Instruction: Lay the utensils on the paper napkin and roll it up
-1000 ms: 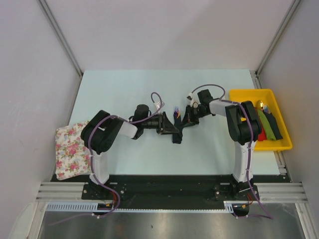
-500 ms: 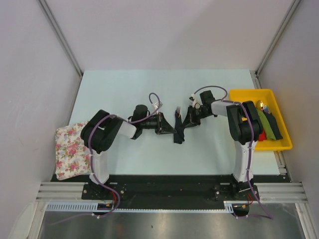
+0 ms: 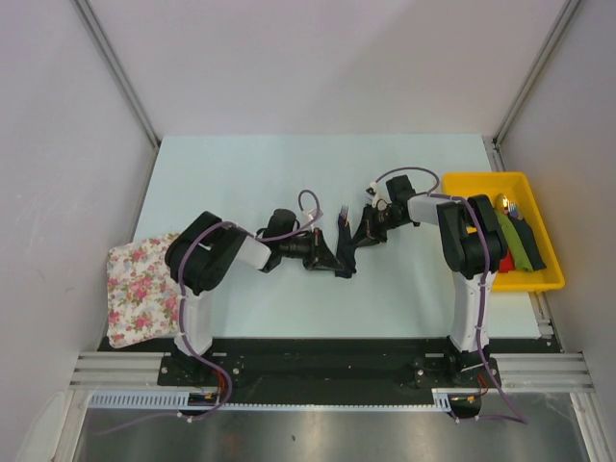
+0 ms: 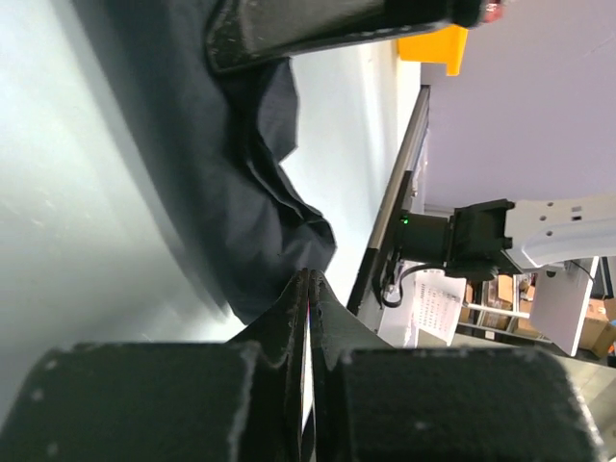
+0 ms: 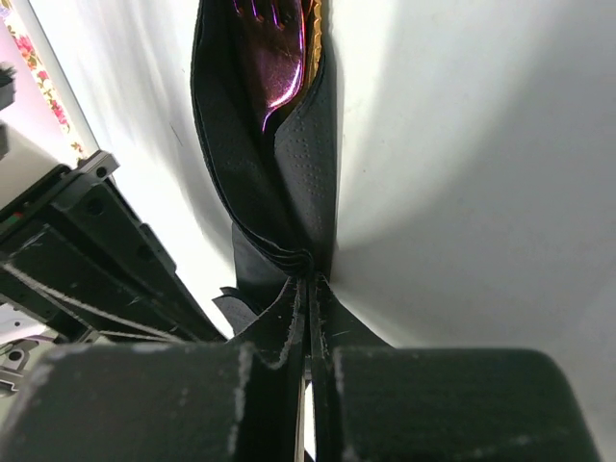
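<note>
Slender purplish-tined utensils (image 5: pixel 277 48) run off the right wrist view's edge, handles hidden inside the folded matte black paper napkin (image 5: pixel 217 164)

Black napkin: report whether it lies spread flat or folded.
Folded. The black napkin wraps lengthwise around the fork, its layered edges pinched in the right gripper.

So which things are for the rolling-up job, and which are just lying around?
For the job:
- black napkin
- utensils tucked inside it

Just lying about:
- flowery cloth
- yellow tray
- red and green rolls in the tray
</note>
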`<control>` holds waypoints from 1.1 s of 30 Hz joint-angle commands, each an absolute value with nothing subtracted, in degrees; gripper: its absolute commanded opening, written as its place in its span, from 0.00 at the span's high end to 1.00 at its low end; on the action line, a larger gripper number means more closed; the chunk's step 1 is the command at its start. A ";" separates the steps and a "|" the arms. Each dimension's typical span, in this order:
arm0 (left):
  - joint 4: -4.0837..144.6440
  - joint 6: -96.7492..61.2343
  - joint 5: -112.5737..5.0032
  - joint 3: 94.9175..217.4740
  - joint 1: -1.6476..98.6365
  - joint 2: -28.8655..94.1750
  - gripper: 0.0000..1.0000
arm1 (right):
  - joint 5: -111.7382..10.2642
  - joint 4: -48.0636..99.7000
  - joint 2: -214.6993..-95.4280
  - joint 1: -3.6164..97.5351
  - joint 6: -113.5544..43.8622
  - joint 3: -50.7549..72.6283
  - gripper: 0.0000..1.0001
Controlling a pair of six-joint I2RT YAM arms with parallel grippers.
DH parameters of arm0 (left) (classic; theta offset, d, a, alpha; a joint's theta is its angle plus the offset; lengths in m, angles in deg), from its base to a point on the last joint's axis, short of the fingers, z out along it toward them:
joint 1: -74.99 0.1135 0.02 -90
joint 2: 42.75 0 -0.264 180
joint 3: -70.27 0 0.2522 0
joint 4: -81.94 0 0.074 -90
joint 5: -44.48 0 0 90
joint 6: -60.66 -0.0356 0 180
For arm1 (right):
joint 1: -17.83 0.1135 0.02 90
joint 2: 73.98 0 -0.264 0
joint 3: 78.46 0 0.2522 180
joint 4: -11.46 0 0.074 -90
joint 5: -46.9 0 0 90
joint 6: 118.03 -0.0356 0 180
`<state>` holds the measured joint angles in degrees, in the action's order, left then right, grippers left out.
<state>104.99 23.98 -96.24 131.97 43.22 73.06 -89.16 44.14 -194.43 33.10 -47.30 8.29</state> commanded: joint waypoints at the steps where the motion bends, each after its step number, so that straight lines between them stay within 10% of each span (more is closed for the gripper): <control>1: 106.14 21.81 -95.36 134.21 42.83 74.49 0.96 | -86.51 42.54 -196.15 34.09 -47.28 8.08 1.00; 23: 101.40 20.06 -93.16 134.92 41.95 80.38 1.00 | -89.49 41.48 -195.54 33.39 -49.29 8.87 0.98; 33: 99.73 18.65 -93.07 135.53 42.83 80.65 0.99 | -92.58 41.22 -193.34 31.46 -50.18 12.03 0.40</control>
